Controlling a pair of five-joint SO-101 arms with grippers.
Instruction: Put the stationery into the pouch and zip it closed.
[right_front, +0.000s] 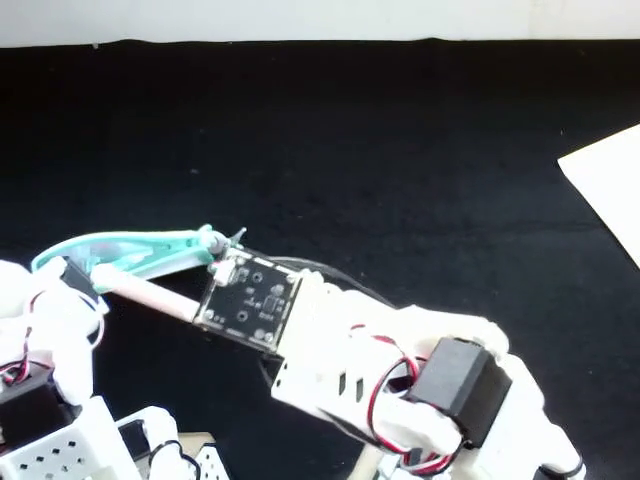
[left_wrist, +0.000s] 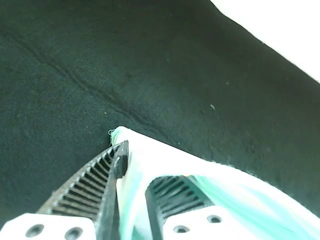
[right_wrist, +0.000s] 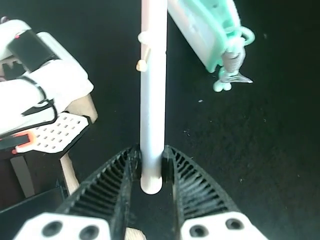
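Because the slim, pale pink plastic pen (right_wrist: 152, 90) is light, rigid and smooth-barrelled, it will probably hold straight but could slide or swivel in a loose pinch. A hold near one end, square across the barrel, looks right for steering the other end. That is how it sits now: the right gripper (right_wrist: 150, 152) has its ribbed black fingers narrowed onto the pen's near end. The barrel runs out toward the mint-green translucent soft pouch (right_front: 130, 252). From the high view the pen's far end meets the pouch's lower edge, though whether the tip is inside the opening cannot be told. The pouch looks thin and floppy, likely to sag or fold unless its rim is pinched and kept taut. The left gripper (left_wrist: 135, 167) is clamped on a corner of its fabric. A small mint-green plastic zip pull with a charm (right_wrist: 232, 60) dangles at the pouch's end. Beneath lies the black cloth-covered table (right_front: 350, 150), with a white paper sheet (right_front: 610, 185) well apart.
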